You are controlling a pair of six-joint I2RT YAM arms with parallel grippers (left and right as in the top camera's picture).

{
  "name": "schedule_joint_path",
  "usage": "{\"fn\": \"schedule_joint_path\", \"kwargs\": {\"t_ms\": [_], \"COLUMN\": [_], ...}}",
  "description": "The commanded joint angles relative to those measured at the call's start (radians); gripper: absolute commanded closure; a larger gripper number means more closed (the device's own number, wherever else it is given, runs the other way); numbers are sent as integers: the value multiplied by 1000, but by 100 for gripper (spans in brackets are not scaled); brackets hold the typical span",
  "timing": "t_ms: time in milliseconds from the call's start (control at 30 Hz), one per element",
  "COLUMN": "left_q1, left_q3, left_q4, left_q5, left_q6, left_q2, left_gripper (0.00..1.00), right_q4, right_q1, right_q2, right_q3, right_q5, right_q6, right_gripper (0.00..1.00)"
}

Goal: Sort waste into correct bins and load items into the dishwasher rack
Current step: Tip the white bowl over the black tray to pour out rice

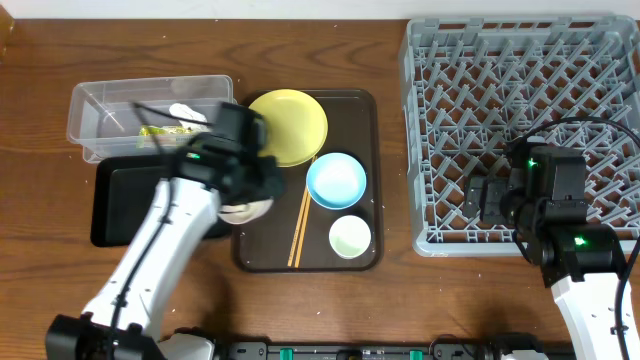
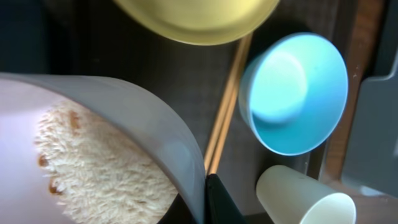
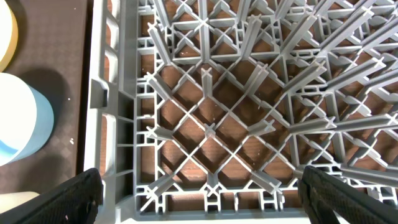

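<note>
My left gripper [image 1: 243, 190] is shut on the rim of the white bowl [image 1: 247, 211], at the left edge of the brown tray. In the left wrist view the gripper [image 2: 205, 202] pinches the bowl wall [image 2: 143, 124], and white rice [image 2: 106, 168] fills the tilted bowl. The yellow plate [image 1: 290, 125], light blue bowl [image 1: 336, 180], pale green cup [image 1: 350, 237] and chopsticks [image 1: 298, 225] lie on the tray. The clear tub [image 1: 100, 110] holds the wrapper [image 1: 160, 130] and tissue [image 1: 185, 112]. My right gripper [image 1: 490, 200] is open and empty over the grey rack [image 1: 430, 130].
The brown serving tray [image 1: 362, 110] lies between the bins and the rack. The black tray [image 1: 120, 200] lies in front of the clear tub, partly under my left arm. The right wrist view shows the rack's front-left corner [image 3: 112, 124] with the blue bowl [image 3: 25, 118] beside it.
</note>
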Motion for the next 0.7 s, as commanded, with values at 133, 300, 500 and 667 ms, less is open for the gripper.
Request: {"fn": "schedule_joint_path", "kwargs": {"t_ms": [133, 300, 500, 667], "left_q1": [332, 516, 684, 768], "left_q3": [8, -5, -6, -6], "left_q4": [-16, -27, -83, -83], "left_q5": [453, 731, 917, 1080], "left_q6": [269, 389, 487, 510], "left_q2": [29, 90, 214, 335], "left_gripper": [94, 94, 94, 94], "right_q4": [0, 1, -1, 3], "right_q1": [-23, -23, -23, -23], "right_q2": [-2, -2, -2, -2], "right_q3": [19, 19, 19, 19], "right_q5": [-1, -1, -1, -1], "right_q6": [-10, -10, -10, -15], "right_gripper": [1, 1, 1, 1]}}
